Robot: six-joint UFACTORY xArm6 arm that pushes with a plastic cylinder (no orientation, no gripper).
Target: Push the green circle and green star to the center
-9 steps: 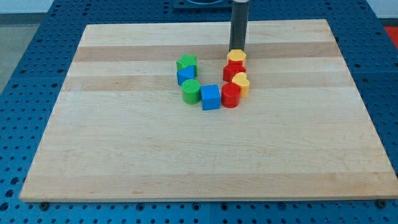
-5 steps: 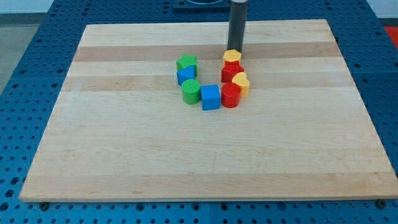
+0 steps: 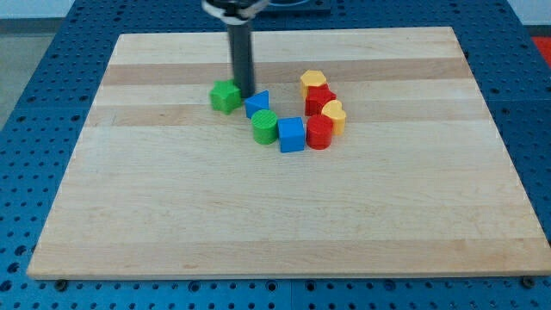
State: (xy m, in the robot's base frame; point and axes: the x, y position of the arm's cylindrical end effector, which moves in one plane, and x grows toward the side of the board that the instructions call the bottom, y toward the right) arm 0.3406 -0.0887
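Observation:
The green star (image 3: 225,96) lies left of the cluster, on the upper middle of the wooden board (image 3: 172,215). My tip (image 3: 246,92) stands right against its right side, between it and a blue triangular block (image 3: 256,104). The green circle (image 3: 265,127) sits just below the blue triangular block, touching a blue cube (image 3: 292,134).
A yellow hexagon (image 3: 313,82), a red block (image 3: 320,100), a yellow heart (image 3: 334,115) and a red cylinder (image 3: 319,132) form a column at the cluster's right. The board is ringed by a blue perforated table (image 3: 34,103).
My tip moved left from above the yellow hexagon to the green star. The green star slid left, away from the blue triangular block. The yellow hexagon shifted slightly left.

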